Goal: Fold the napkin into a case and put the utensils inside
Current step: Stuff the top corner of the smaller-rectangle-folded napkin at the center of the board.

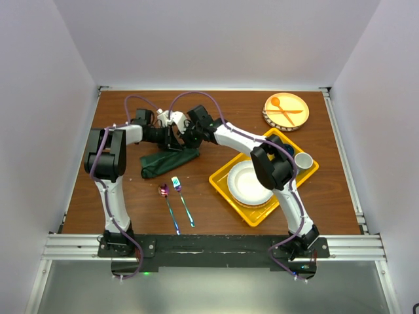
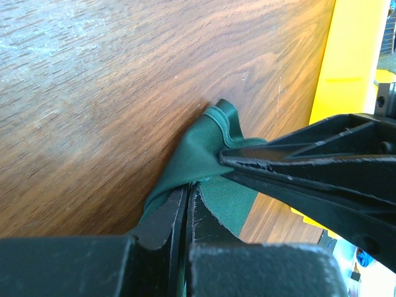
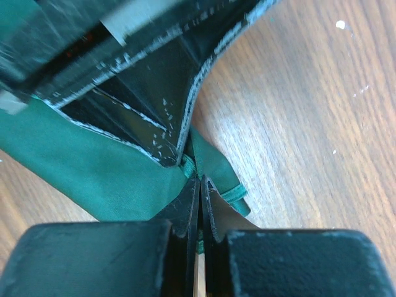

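The dark green napkin (image 1: 165, 161) lies folded into a long, flat strip on the wooden table, left of centre. Both grippers meet over its far right end. My left gripper (image 1: 172, 139) is shut on a fold of the cloth (image 2: 210, 139); its jaws (image 2: 187, 192) pinch the fabric. My right gripper (image 1: 188, 136) is shut on the hemmed corner (image 3: 232, 185) right beside it, jaws (image 3: 200, 180) pressed together. The right fingers (image 2: 297, 164) cross the left wrist view. The utensils, an iridescent spoon (image 1: 167, 203) and fork (image 1: 182, 201), lie side by side nearer the front.
A yellow tray (image 1: 226, 190) at right holds a white plate (image 1: 249, 184), a white cup (image 1: 302, 160) and a dark bowl (image 1: 286, 149). At the back right an orange plate (image 1: 294, 120) carries an orange spoon and knife. White walls enclose the table.
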Tool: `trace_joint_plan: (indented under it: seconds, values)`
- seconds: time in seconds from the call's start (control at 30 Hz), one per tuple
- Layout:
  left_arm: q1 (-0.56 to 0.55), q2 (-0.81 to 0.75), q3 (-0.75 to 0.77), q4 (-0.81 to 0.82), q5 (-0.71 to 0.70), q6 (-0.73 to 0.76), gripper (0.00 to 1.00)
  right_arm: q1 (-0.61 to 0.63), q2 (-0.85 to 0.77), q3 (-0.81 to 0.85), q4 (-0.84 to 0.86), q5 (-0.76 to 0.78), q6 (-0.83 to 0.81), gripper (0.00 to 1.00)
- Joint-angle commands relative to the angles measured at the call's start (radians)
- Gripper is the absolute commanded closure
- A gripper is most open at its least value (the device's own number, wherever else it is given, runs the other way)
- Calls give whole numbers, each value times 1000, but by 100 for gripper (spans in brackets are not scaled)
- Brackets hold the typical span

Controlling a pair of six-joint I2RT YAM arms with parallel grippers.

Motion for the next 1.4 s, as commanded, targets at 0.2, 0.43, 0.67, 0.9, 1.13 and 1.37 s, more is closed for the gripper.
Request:
trace_joint_plan:
  seconds: [0.2,0.43,0.67,0.9,1.13,1.37]
  values:
    - [11,49,2,-29,-60,27,100,22,-85,-9,-25,-79,-15,100]
    - [11,43,3,-24,-50,15,100,20,-29,-55,-26,4,-64,100]
    - [15,-3,0,-61,-8,39,82,20,14,-33,-48,44,-55,100]
    - [47,-71,43,-219,-5,154,61,19,16,-58,-46,67,-59,100]
    - [99,-112,49,-364,-23,288,57,19,11,-77,-31,73,-67,100]
    - [118,-124,35,-478,-42,387,55,19,8,-78,-28,71,-65,100]
